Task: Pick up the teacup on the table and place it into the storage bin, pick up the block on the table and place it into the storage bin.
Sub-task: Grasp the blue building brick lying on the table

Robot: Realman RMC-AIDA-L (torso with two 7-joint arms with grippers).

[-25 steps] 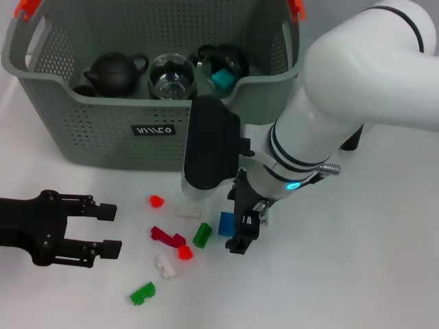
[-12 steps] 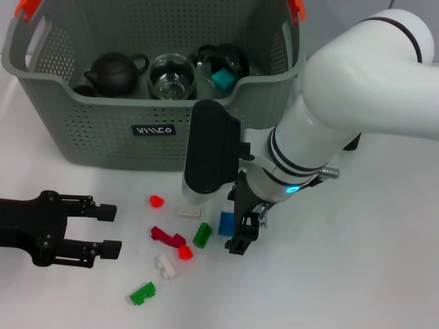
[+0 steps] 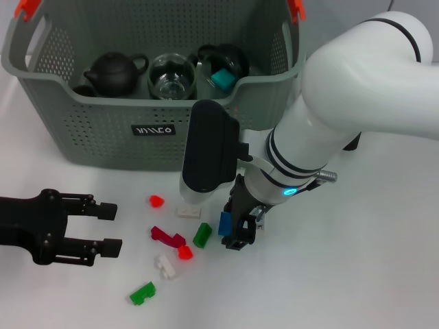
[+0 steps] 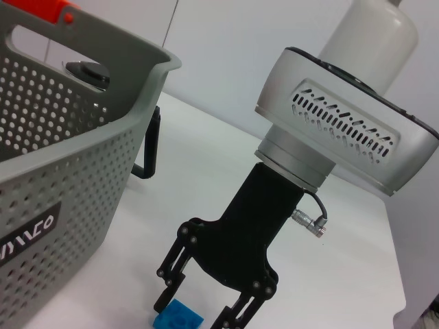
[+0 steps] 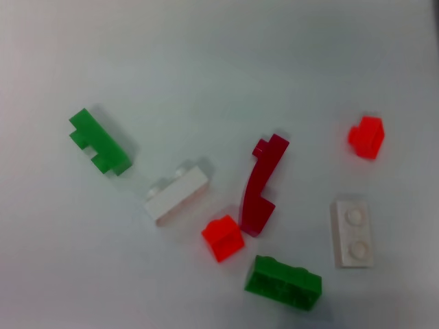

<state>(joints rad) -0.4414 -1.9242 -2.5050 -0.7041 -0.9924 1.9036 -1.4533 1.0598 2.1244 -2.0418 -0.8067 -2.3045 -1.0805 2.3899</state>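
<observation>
The grey perforated storage bin (image 3: 103, 137) stands at the back and also shows in the left wrist view (image 4: 62, 171). Inside it are a black teapot (image 3: 113, 72), a clear glass teacup (image 3: 171, 75) and a glass pot with a teal block (image 3: 221, 79). A blue block (image 3: 224, 223) lies on the white table in front of the bin. My right gripper (image 3: 233, 229) is low over it, open, with its fingers on either side of the blue block (image 4: 177, 319). My left gripper (image 3: 112, 229) is open and empty at the left, above the table.
Small bricks are scattered left of the blue block: red (image 3: 156, 201), white (image 3: 186, 212), dark red (image 3: 167, 236), green (image 3: 202, 234), red (image 3: 185, 252), white (image 3: 165, 266) and green (image 3: 143, 293). The right wrist view shows them too, such as the dark red one (image 5: 263, 184).
My right gripper has shifted slightly left and down, so the blue block now sits between its fingers. The left arm has not moved.
</observation>
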